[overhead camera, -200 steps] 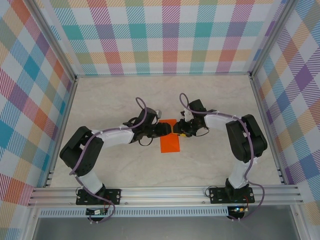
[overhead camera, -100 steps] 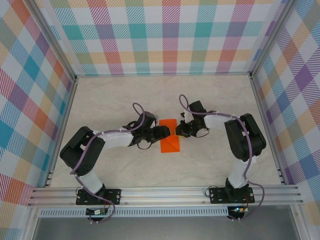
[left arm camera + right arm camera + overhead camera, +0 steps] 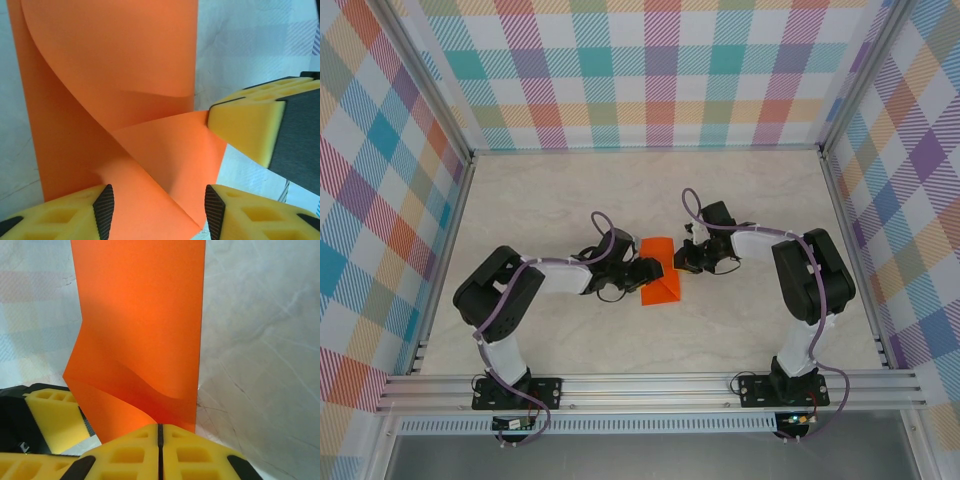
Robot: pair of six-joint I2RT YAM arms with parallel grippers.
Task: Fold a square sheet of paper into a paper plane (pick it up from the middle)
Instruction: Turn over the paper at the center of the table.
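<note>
Seen from above, the left gripper (image 3: pixel 645 271), black with yellow finger blocks, lies low over the pale marbled tabletop (image 3: pixel 550 200) at the left edge of the thin, matte orange square sheet of paper (image 3: pixel 663 290), which sits at the table's middle between the 2 arms. In the left wrist view its 2 fingers (image 3: pixel 65 217) are honeycombed yellow blocks faced with ribbed black pads. They stand apart, with the sheet's near end spanning the gap between them. The frame's bottom edge cuts the fingers off, so I cannot tell whether the pads press on the paper. The sheet is not flat: 1 corner rises and curls over in a soft, uncreased bend that shades the layer beneath. That raised corner runs rightward to the right gripper (image 3: pixel 681 262). In the right wrist view its 2 yellow fingers (image 3: pixel 125 455) are pressed together along a thin dark seam, clamped on the lifted corner. The rest of the sheet stretches away smooth over the tabletop, and the pinched tip itself is hidden between the blocks.
</note>
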